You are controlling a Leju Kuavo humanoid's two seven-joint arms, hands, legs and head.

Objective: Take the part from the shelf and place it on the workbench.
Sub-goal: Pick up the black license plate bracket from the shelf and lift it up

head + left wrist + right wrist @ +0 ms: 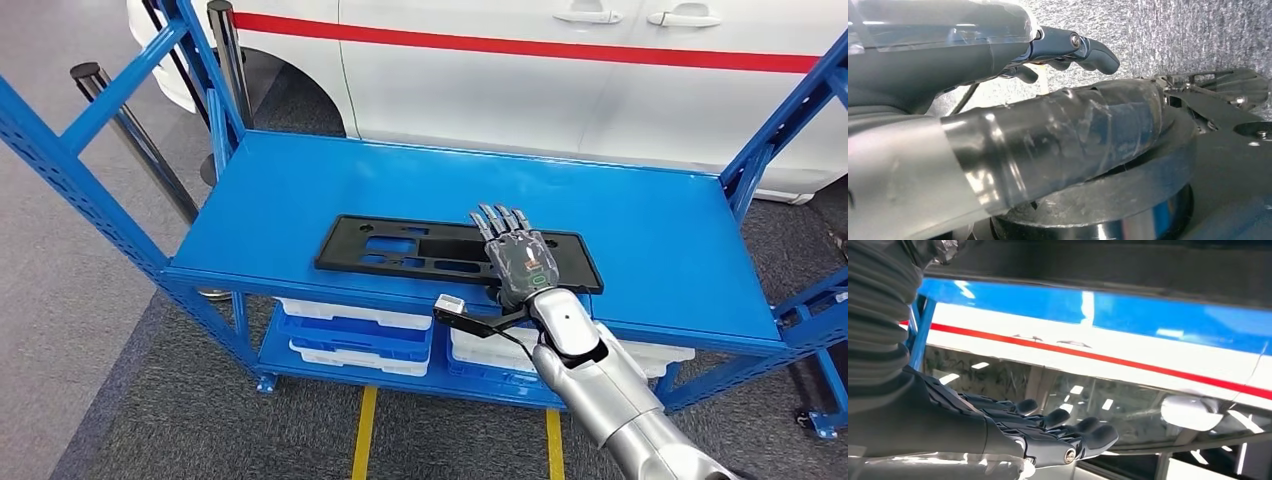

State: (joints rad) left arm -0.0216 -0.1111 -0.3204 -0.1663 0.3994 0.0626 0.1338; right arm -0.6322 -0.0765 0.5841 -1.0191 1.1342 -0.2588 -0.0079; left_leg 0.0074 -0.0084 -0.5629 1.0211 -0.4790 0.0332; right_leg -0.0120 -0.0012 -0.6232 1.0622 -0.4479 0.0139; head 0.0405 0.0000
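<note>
A: Where is the part?
B: The black part [455, 252] lies flat at centre frame on the blue shelf [300, 190]. The right robot hand [517, 258] hovers over its right end, fingers straight, gripping nothing.
A: And around it?
B: A white car [560, 70] fills the top; white bins [350, 335] sit below. The left robot hand [1068, 47] hangs, fingers nearly straight, holding nothing.

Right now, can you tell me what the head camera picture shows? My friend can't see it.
The robot's right hand hovers with fingers spread above a flat black part with cut-out holes, which rests on the top of a blue shelf. A white car with a red stripe is parked behind, and white bins sit on the level below.
</note>
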